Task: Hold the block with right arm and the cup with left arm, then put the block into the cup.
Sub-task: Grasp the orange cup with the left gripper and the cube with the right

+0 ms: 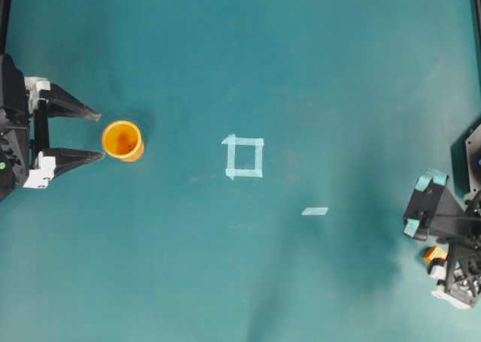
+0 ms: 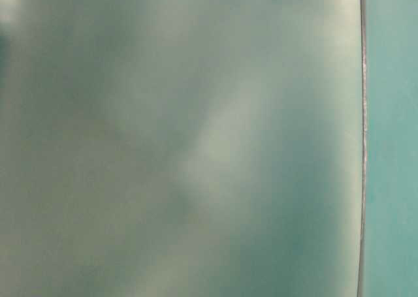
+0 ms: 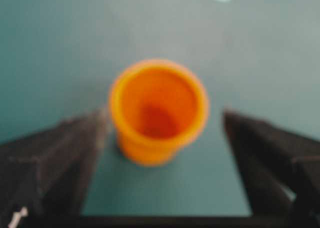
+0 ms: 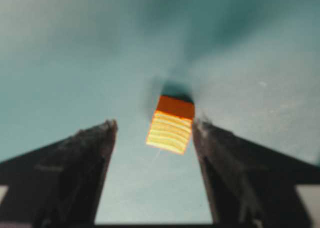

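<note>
The left gripper (image 1: 100, 135) lies level, jaws spread, just beside the cup (image 1: 122, 140), while the right gripper (image 4: 155, 130), tilted down, gapes around the block (image 4: 170, 125).

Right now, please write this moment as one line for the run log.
phase: approach | left gripper: open, cup just ahead, not gripped | right gripper: open, around block, not closed | block in cup: no
</note>
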Controlling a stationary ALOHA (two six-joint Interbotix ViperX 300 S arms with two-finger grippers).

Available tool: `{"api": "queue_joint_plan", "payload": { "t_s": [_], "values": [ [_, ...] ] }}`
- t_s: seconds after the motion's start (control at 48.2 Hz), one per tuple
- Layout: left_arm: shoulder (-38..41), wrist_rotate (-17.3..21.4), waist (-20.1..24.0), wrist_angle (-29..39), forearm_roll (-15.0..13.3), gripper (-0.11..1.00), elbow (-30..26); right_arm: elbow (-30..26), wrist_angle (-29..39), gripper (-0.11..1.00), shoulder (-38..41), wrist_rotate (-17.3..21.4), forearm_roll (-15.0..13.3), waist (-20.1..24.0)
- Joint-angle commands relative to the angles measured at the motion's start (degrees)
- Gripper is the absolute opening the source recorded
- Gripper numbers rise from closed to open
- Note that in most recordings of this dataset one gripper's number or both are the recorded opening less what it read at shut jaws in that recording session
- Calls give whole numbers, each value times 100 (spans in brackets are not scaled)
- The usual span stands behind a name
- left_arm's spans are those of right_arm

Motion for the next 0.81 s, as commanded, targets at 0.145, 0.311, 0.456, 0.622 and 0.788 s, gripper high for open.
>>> {"api": "queue_joint_plan", "payload": {
  "t_s": [0.145, 0.311, 0.456, 0.622, 0.788],
  "values": [
    [422, -79, -132, -53, 9, 86, -35, -132, 35, 63, 70, 316, -9, 246],
    [861, -255, -237, -53, 9, 86, -149, -123, 26, 63, 70, 729, -44, 396],
    [1292, -264, -237, 44, 9, 86, -316, -132, 0, 63, 97, 861, -149, 475],
    [1846, -290, -246, 44, 18, 86, -580, -132, -9, 63, 123, 914, -158, 492],
    [2540, -308, -246, -158, 18, 86, -958, -132, -18, 63, 123, 914, -176, 492]
  ]
}}
